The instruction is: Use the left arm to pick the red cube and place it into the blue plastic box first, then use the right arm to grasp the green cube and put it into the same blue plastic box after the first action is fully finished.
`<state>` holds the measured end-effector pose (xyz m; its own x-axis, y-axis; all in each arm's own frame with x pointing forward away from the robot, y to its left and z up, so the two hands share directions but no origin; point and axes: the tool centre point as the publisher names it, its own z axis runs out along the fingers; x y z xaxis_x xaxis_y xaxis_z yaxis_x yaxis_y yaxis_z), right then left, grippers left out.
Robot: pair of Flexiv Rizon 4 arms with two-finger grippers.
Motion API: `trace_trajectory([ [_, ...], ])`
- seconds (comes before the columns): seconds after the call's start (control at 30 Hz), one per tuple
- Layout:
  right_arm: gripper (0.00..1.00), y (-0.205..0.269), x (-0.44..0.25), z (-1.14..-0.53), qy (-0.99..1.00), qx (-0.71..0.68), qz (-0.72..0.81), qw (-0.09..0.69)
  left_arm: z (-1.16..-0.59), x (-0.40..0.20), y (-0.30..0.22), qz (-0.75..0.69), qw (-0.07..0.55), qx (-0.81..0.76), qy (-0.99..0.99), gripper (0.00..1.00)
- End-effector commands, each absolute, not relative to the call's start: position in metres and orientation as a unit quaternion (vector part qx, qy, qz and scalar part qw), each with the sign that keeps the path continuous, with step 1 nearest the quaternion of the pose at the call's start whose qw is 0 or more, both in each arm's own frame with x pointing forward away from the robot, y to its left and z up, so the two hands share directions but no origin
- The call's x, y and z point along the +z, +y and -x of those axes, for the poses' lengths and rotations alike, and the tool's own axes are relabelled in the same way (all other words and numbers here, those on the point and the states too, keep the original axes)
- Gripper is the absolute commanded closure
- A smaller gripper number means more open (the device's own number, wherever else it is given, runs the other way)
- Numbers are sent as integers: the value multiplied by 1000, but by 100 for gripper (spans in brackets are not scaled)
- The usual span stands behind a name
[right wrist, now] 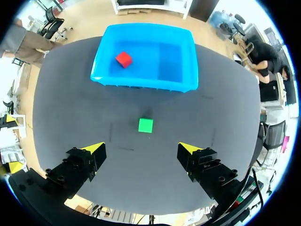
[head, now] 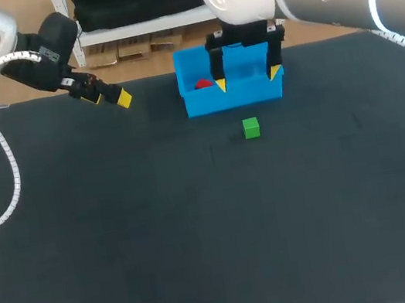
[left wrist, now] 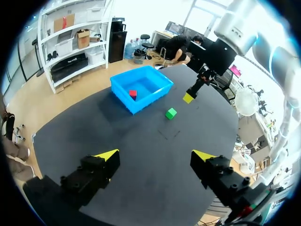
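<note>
Item 1. Small green cube (head: pixel 251 128): plain, evenly coloured, sitting flat on the dark table (head: pixel 164 244) at 6 o'clock of the box, near its front wall but not touching.

Item 2. Open-topped blue plastic box (head: pixel 232 99): rectangular and upright.

Item 3. Small red cube (head: pixel 203 84): inside the box, toward its 9 o'clock end.

Item 4. Right claw (head: pixel 248 78): above the table in front of the box, fingers wide apart. The wrist view shows the green cube ahead, between its yellow tips.

Item 5. Left claw (left wrist: pixel 155 154): fingers wide apart, at 9 o'clock of the box and well away from it.
</note>
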<state>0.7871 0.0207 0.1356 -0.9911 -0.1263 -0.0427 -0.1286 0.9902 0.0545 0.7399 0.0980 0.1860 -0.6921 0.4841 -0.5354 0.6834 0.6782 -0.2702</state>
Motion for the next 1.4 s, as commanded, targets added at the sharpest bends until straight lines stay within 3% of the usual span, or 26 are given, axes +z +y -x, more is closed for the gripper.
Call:
trace_trajectory([
  [0.03, 0, 19, 129, -789, 997, 32, 64, 17, -739, 185, 99, -329, 218, -233, 889, 0],
  [1.4, 0, 34, 80, -780, 995, 8, 97, 4, -739, 185, 99, -329, 218, -233, 889, 0],
])
